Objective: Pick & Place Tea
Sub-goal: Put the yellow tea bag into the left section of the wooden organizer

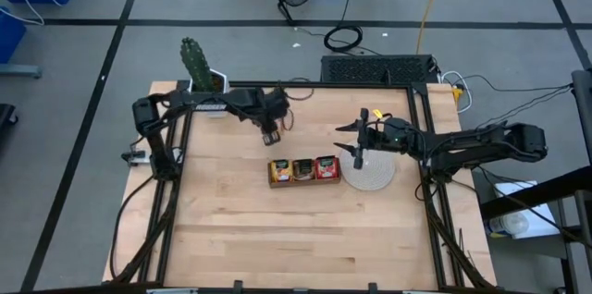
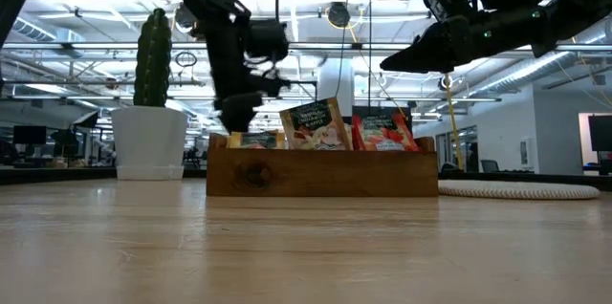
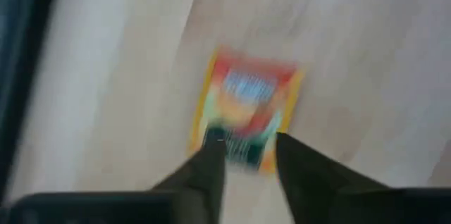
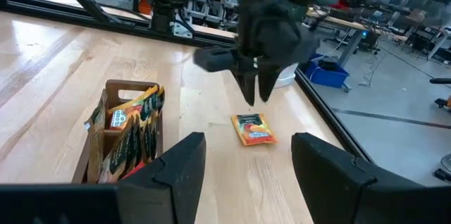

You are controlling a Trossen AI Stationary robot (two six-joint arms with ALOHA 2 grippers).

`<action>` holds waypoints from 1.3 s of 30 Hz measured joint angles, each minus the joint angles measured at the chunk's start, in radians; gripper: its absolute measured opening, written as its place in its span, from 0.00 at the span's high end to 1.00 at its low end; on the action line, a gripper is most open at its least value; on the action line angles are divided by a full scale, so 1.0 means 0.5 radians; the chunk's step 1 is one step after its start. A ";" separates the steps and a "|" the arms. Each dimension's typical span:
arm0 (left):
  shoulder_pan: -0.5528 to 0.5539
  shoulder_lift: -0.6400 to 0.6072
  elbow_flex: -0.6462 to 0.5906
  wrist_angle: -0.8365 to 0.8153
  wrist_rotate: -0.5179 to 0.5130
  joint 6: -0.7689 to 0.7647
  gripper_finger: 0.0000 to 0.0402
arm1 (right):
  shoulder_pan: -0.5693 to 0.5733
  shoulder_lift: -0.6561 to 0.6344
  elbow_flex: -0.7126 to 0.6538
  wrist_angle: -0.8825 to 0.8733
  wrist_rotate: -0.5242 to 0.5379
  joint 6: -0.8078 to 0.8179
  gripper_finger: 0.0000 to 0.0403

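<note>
Under left gripper [image 4: 256,97], orange sachet [image 4: 253,128], flat on table [image 4: 56,55]

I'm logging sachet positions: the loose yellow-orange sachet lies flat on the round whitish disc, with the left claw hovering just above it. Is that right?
Not quite. The loose yellow-orange sachet lies flat on the bare wooden table, not on the round whitish disc, which sits beyond the tray's other end. The right wrist view shows this, with the left claw just above the sachet.
</note>
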 joint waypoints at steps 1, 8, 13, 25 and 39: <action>0.034 0.007 0.015 -0.039 0.018 -0.061 0.65 | 0.000 0.000 0.000 -0.001 0.000 0.000 0.51; 0.248 0.172 0.067 -0.007 0.277 -0.164 0.24 | 0.001 0.000 0.000 0.017 0.000 0.012 0.51; 0.316 0.282 0.071 0.069 0.357 -0.023 0.06 | 0.001 0.001 0.001 0.014 0.001 0.013 0.51; 0.279 0.439 0.083 -0.008 0.383 0.040 0.04 | 0.001 0.001 0.001 0.012 0.003 0.000 0.51; 0.176 0.424 0.047 0.042 0.300 0.214 0.91 | 0.001 0.001 0.001 0.007 0.002 0.061 0.51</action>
